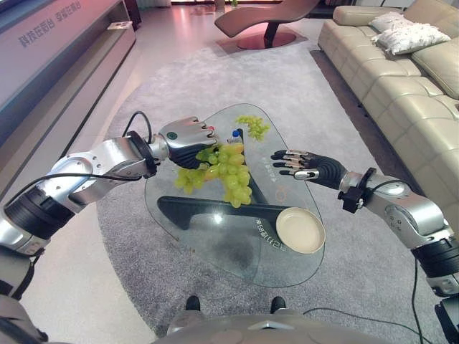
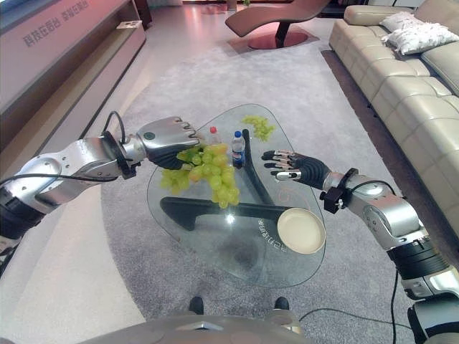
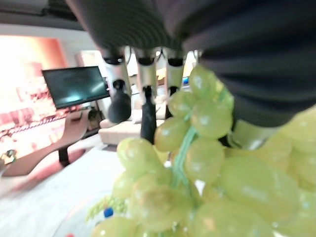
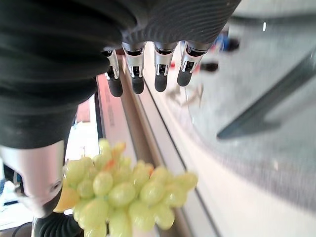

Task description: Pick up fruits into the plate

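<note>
My left hand [image 1: 188,136] is shut on a big bunch of green grapes [image 1: 228,172], which hangs from it above the middle of the glass table [image 1: 215,244]. In the left wrist view the grapes [image 3: 207,173] sit right against the palm, below the fingers [image 3: 143,84]. My right hand [image 1: 308,165] hovers open just right of the bunch, fingers straight and holding nothing. Its wrist view shows the same grapes [image 4: 128,192] past the straight fingers [image 4: 148,69]. An empty cream plate [image 1: 300,229] rests on the table's near right part. A smaller bunch of grapes [image 1: 252,127] lies at the table's far end.
A blue-capped bottle [image 2: 238,149] and a red-capped bottle [image 2: 213,135] stand on the table behind the held bunch. A cream sofa [image 1: 401,79] runs along the right. A lounge chair [image 1: 265,18] stands far back. Grey carpet surrounds the table.
</note>
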Motion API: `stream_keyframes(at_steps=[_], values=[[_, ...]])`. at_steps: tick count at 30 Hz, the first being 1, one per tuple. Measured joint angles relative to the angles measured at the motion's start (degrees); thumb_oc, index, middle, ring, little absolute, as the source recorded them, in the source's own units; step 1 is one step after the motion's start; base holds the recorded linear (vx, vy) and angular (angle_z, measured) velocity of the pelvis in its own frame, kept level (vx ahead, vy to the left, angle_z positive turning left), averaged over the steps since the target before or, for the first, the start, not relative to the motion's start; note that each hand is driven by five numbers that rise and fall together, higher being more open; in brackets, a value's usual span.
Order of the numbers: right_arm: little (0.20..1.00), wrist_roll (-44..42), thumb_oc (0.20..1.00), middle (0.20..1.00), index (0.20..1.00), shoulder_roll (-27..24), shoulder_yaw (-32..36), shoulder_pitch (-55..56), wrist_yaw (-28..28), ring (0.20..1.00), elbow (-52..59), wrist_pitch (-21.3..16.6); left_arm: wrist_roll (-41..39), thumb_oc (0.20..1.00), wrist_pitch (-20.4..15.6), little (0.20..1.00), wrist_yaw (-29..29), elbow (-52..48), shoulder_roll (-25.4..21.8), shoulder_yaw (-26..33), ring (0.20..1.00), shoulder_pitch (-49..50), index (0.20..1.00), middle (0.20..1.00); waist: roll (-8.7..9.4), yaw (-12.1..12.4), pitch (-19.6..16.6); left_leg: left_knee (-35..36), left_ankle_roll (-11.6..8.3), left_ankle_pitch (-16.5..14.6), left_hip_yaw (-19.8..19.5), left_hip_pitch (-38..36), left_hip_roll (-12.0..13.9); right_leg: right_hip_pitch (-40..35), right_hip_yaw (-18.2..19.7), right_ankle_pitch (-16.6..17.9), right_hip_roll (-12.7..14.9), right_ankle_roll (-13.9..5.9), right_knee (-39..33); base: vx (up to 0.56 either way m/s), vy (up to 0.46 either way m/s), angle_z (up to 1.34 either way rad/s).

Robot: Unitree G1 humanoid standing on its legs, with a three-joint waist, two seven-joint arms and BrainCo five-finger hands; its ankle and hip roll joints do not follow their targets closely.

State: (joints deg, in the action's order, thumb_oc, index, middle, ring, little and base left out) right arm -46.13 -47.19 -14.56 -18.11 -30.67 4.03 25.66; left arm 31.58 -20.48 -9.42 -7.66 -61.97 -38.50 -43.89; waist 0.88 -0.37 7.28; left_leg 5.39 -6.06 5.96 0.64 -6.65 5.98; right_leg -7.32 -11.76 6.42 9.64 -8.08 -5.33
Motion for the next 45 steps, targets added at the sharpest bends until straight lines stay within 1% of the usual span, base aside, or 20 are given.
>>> stream_keyframes(at_steps=[2,7,10,15,29,33,36,45], values=[[1.0,-1.3,1.0,1.0,1.0,1.3,-0.1,0.0,0.0,1.0,0.3,1.0,0.0,0.2,-0.5,0.2,0.0,-0.7,0.1,0.0,0.2,-0.1,0.2,0.2,-0.25,0.2,-0.6,0.0,0.03,0.0,-0.2,0.1,0.0,0.0,-0.1,-0.1,0.0,-0.04,0.0,-0.01,-0.004,0.04],[1.0,-4.1,1.0,1.0,1.0,1.8,-2.3,-0.5,0.6,1.0,0.8,2.8,-0.1,0.2,-1.8,0.2,0.0,-1.3,0.1,-0.4,0.2,-0.6,0.2,0.2,-0.73,0.3,-1.2,0.0,0.2,-0.1,-0.7,0.3,0.0,-0.1,-0.6,-0.2,0.0,0.12,0.0,-0.01,-0.002,0.05],[1.0,-4.7,1.0,1.0,1.0,2.2,-2.5,-0.6,0.6,1.0,0.8,3.2,-0.2,0.2,-2.3,0.2,0.0,-2.1,0.1,-1.8,0.2,-1.9,0.2,0.2,-0.73,0.4,-1.6,0.0,0.21,0.0,-0.9,0.4,0.0,-0.2,-0.8,-0.2,0.0,0.12,0.0,0.0,0.0,0.01],[1.0,-7.0,1.0,1.0,1.0,2.8,-4.1,-0.8,0.5,1.0,1.9,4.0,-0.2,0.2,-3.4,0.2,0.0,-3.4,0.2,-1.8,0.2,-2.0,0.2,0.2,-0.91,0.3,-2.3,0.0,0.21,0.0,-0.9,0.4,0.0,-0.2,-0.9,-0.2,0.0,0.11,0.0,0.0,0.0,0.0],[1.0,-8.6,1.0,1.0,1.0,3.5,-6.7,-1.0,0.3,1.0,4.8,6.5,-0.3,0.2,-3.5,0.2,0.0,-3.5,0.3,-1.8,0.2,-2.0,0.2,0.2,-1.01,0.3,-2.4,0.0,0.22,0.0,-0.9,0.4,0.0,-0.2,-0.8,-0.2,0.0,0.1,0.0,0.0,0.0,0.0],[1.0,-9.2,1.0,1.0,1.0,3.5,-6.9,-1.1,-1.1,1.0,5.5,7.5,-0.3,0.2,-3.3,0.2,0.1,-4.3,0.4,-1.8,0.2,-2.0,0.2,0.2,-1.01,0.3,-2.4,0.0,0.23,0.0,-0.9,0.4,0.0,-0.3,-0.8,-0.2,0.0,0.11,0.0,0.0,0.0,0.0],[1.0,-9.5,1.0,1.0,1.0,3.5,-9.1,-2.3,-1.7,1.0,5.7,8.1,-0.7,0.2,-3.3,0.2,0.1,-5.1,0.5,-1.8,0.2,-2.0,0.2,0.2,-1.03,0.3,-2.4,0.0,0.23,0.0,-0.9,0.4,0.0,-0.3,-0.8,-0.2,0.0,0.11,0.0,0.0,0.0,0.0],[1.0,-9.5,1.0,1.0,1.0,3.7,-11.2,-3.7,-2.8,1.0,7.7,8.2,-1.2,0.2,-2.1,0.2,0.1,-5.1,0.9,-1.8,0.2,-2.0,0.2,0.2,-1.04,0.4,-2.4,0.0,0.24,0.0,-0.8,0.3,0.0,-0.4,-0.4,-0.2,0.0,0.11,0.0,0.0,0.0,0.0]])
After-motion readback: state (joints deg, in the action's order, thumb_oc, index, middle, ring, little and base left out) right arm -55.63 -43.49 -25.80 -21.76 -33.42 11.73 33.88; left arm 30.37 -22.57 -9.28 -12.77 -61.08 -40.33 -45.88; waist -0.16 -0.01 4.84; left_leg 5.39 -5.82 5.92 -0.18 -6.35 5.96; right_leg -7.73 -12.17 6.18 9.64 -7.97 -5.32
